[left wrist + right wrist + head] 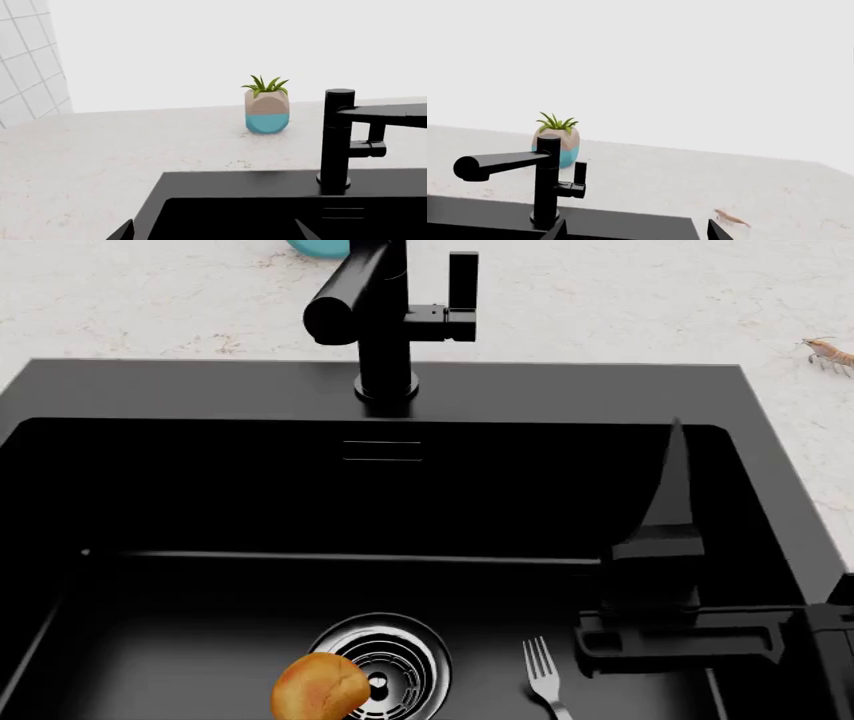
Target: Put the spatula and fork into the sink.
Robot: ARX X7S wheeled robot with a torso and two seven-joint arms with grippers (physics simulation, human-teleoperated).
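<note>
One fork lies on the floor of the sink, tines pointing toward the back wall, just to the right of the single round chrome drain. One golden-brown bun-like item rests against the drain's left edge, partly over it. No spatula shows in any view.

The sink has one black faucet mounted at the middle of its rear rim, its spout reaching out over the basin.

One gripper, the right gripper, hangs over the right side of the basin, above and to the right of the fork and not touching it. In the right wrist view its two finger tips stand well apart with nothing between them. The left gripper shows only in its own wrist view, where two dark tips sit spread wide, holding nothing, over the basin's left part.

On the pale speckled counter behind the sink stands one small potted plant, its pot tan above and blue below. One small shrimp lies on the counter to the right of the sink.
</note>
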